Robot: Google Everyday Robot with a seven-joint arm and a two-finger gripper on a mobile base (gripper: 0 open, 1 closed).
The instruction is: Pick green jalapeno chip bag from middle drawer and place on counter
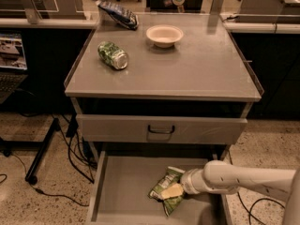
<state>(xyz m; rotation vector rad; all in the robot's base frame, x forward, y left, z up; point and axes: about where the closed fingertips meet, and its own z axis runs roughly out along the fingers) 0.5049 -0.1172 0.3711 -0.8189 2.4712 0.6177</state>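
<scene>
The green jalapeno chip bag lies on the flat bottom of the open middle drawer, right of its centre. My gripper reaches in from the right on a white arm. Its pale fingers lie across the bag and touch it. The grey counter is above, at the top of the cabinet.
On the counter lie a green drink can on its side, a white bowl and a dark blue chip bag at the back left. A closed drawer front with a dark loop handle sits above the open drawer. Cables run over the floor at left.
</scene>
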